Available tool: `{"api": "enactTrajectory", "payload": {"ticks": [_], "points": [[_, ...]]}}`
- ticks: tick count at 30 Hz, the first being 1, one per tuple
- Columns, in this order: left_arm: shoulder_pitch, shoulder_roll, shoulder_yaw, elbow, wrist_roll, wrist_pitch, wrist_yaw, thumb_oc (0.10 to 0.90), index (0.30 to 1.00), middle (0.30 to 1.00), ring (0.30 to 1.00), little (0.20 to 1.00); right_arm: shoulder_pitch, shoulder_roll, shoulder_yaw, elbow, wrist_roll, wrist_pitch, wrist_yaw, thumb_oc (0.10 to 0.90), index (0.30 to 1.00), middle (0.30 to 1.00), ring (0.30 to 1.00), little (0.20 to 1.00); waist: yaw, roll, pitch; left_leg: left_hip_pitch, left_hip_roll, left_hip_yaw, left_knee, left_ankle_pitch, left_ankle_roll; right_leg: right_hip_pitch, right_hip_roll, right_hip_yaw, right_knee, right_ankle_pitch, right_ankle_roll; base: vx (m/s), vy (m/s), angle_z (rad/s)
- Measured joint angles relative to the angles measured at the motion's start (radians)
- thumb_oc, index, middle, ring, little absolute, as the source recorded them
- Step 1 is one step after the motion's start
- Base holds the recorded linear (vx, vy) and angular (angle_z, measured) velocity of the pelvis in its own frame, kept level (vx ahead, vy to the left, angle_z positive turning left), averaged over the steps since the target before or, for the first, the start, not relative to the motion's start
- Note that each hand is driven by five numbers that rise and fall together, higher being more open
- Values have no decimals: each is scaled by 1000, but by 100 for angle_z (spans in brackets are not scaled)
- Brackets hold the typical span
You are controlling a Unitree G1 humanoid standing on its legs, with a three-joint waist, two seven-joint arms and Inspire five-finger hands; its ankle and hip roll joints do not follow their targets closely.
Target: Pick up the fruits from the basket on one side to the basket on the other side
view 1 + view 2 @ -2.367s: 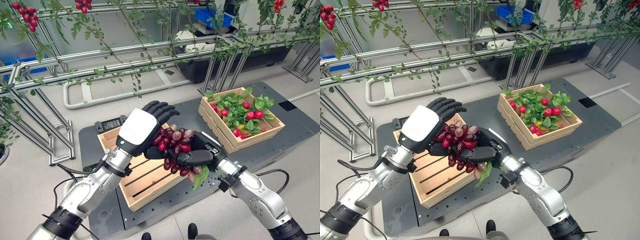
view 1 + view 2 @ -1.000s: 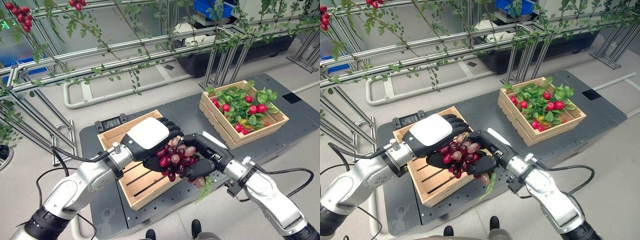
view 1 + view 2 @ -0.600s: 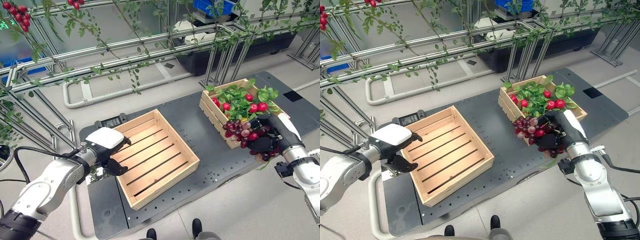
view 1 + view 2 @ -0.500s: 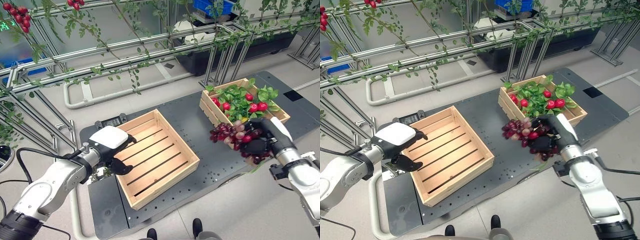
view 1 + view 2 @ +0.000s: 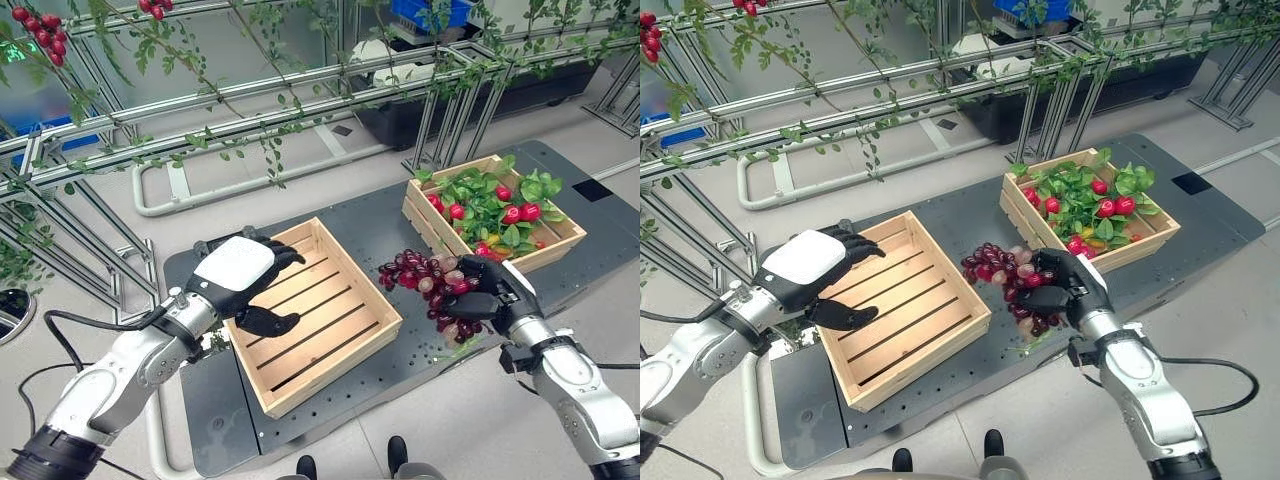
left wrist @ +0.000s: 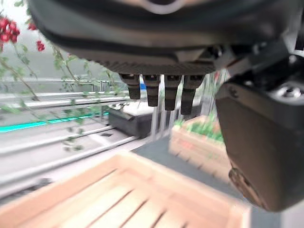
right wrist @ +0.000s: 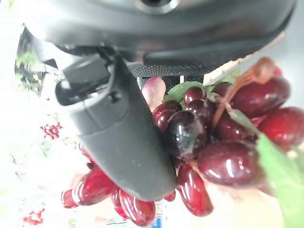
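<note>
The left hand [image 5: 240, 275] hovers over the empty wooden crate [image 5: 340, 300], fingers loosely spread and holding nothing. Between the crates, the right hand [image 5: 492, 295] grips a bunch of red grapes [image 5: 425, 280] (one green leaf attached). Farther right sits the leafy, fruit-filled crate [image 5: 545, 245].
</note>
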Motion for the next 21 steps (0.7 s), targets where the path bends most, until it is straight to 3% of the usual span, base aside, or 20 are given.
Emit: {"api": "enactTrajectory", "payload": {"ticks": [9, 11, 12, 13, 14, 15, 16, 18, 19, 21], "points": [[0, -142, -10, 5, -347, -62, 55, 800, 900, 900, 900, 900, 2, 54, 45, 49, 85, -32, -32, 400, 300, 300, 300, 300, -7, -8, -5, 8, 2, 23, 1, -2, -2, -6, 7, 32, 0, 1, 0, -17, -25, -9], [-5, -183, -22, 10, -435, -62, 56, 800, 900, 900, 900, 900, 0, 63, 63, 57, 123, -55, -46, 400, 300, 300, 300, 300, 7, -18, -5, -3, -11, -11, 47, -36, 1, -18, 12, 84, 1, 3, 0, -117, 173, -52], [-11, -206, -44, 21, -479, -61, 57, 800, 900, 900, 900, 900, -3, 75, 73, 59, 129, -61, -47, 400, 300, 300, 300, 300, 23, -32, -4, -29, -33, -90, 129, -81, 16, -29, 9, 132, 8, 7, 1, -128, 245, -84], [-10, -222, -56, 31, -504, -61, 56, 800, 900, 900, 900, 900, -14, 94, 85, 63, 142, -62, -47, 400, 300, 300, 300, 300, 27, -64, -1, -82, -76, -177, 246, -112, 51, -49, -8, 187, 24, 10, 8, -122, 267, -105], [-9, -228, -62, 39, -514, -61, 54, 800, 900, 900, 900, 900, -21, 99, 99, 68, 157, -66, -49, 400, 300, 300, 300, 300, 47, -81, 0, -101, -111, -254, 268, -133, 67, -65, -23, 222, 32, 4, 3, -112, 299, -131], [-10, -231, -80, 50, -529, -60, 43, 800, 900, 900, 900, 900, -31, 98, 109, 68, 162, -70, -48, 400, 300, 300, 300, 300, 58, -79, -1, -105, -142, -302, 260, -144, 85, -84, -21, 263, 45, 7, 6, -143, 385, -138], [-13, -228, -96, 66, -563, -61, 8, 800, 900, 900, 900, 900, -34, 113, 110, 73, 161, -75, -52, 400, 300, 300, 300, 300, 47, -69, -6, -109, -170, -302, 266, -141, 90, -88, -13, 293, 49, 12, 17, -143, 376, -135], [-14, -228, -98, 85, -614, -60, -41, 800, 900, 900, 900, 900, -26, 130, 112, 72, 162, -83, -60, 400, 300, 300, 300, 300, 40, -79, -11, -111, -182, -265, 259, -145, 113, -107, -27, 298, 66, 7, 24, -127, 304, -77], [-21, -232, -97, 94, -690, -60, -99, 800, 900, 900, 900, 900, -15, 146, 103, 70, 161, -104, -60, 400, 300, 300, 300, 300, -6, -89, -16, -134, -216, -247, 293, -147, 138, -141, -53, 303, 91, -3, 29, -192, 433, -42], [-33, -253, -104, 111, -778, -59, -176, 800, 900, 900, 900, 900, 5, 168, 85, 71, 160, -119, -70, 400, 300, 300, 300, 300, -45, -80, -15, -156, -237, -217, 317, -141, 157, -178, -68, 296, 136, -10, 20, -147, 356, -35]]}}
